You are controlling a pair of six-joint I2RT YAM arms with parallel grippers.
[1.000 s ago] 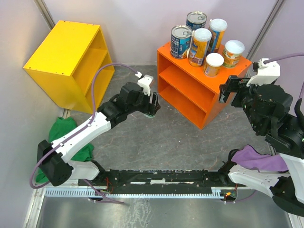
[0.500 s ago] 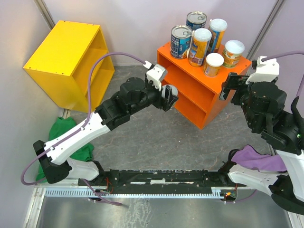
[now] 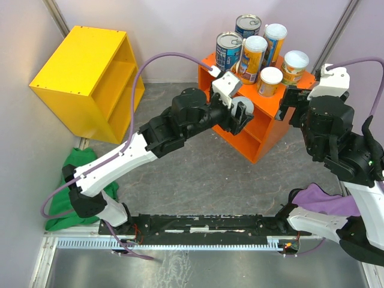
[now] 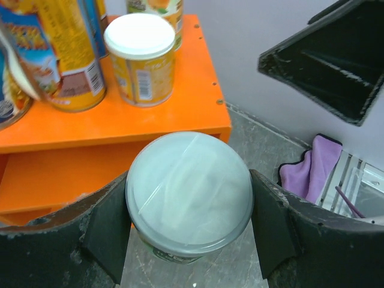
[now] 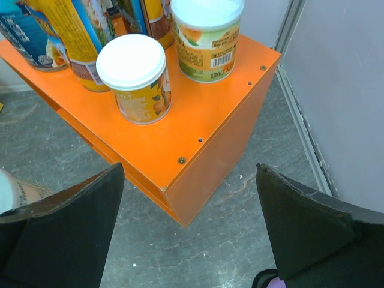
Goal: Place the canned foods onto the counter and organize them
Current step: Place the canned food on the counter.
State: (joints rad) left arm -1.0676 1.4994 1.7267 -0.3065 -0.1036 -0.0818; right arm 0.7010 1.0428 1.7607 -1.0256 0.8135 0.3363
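Nearing the end, I'd say: six cans (image 3: 254,54) stand clustered atop the orange counter (image 3: 268,133), its visible shelf (image 4: 54,180) bare. The left gripper (image 3: 239,114) clasps the seventh, a pale-lidded can (image 4: 189,186), at the counter's seven o'clock. The right gripper (image 5: 183,231) hangs spread, empty, at three o'clock.

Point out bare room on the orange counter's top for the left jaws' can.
Free: the counter top's front-right edge strip, beside the two short cans. Crowded: the back, where tall cans and blue tins stand packed.
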